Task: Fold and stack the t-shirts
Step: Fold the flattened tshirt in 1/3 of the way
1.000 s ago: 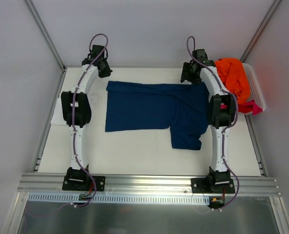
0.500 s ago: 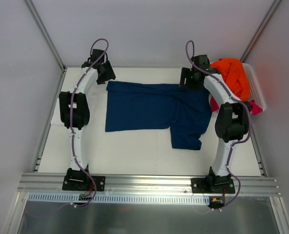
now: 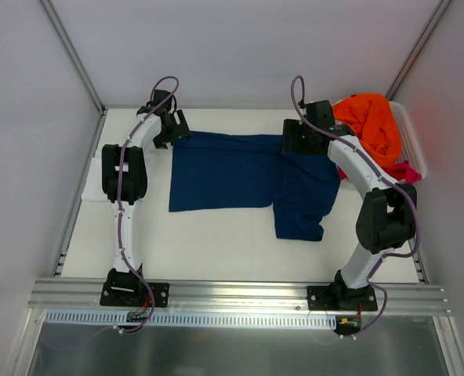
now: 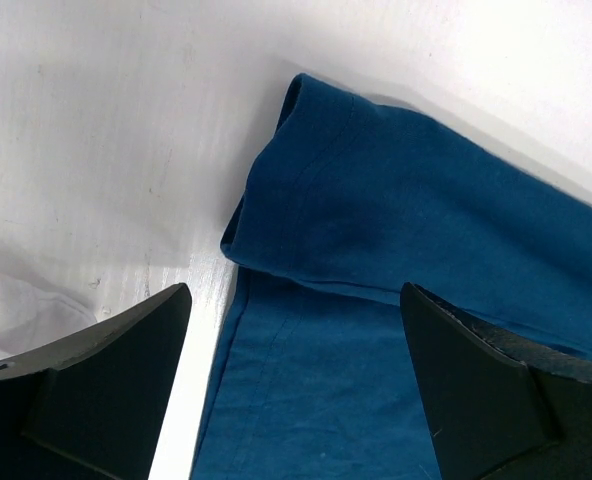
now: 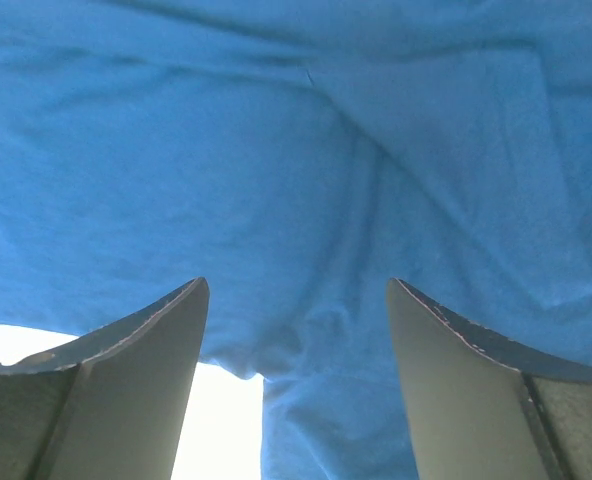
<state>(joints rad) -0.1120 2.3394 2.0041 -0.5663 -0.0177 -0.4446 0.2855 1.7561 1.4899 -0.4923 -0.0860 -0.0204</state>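
The navy blue t-shirt point(image 3: 240, 172) lies flat in the middle of the table point(image 3: 216, 243). Its long axis goes left to right, and one part on the right points toward the near edge. The left gripper point(image 4: 294, 300) hovers over its far left corner and the right gripper point(image 5: 298, 290) over its far right part, both with fingers apart and empty.

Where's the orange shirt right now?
Top view, far right corner: the orange shirt lies heaped in the white basket, a pink shirt on its near side, right of the spread navy shirt.
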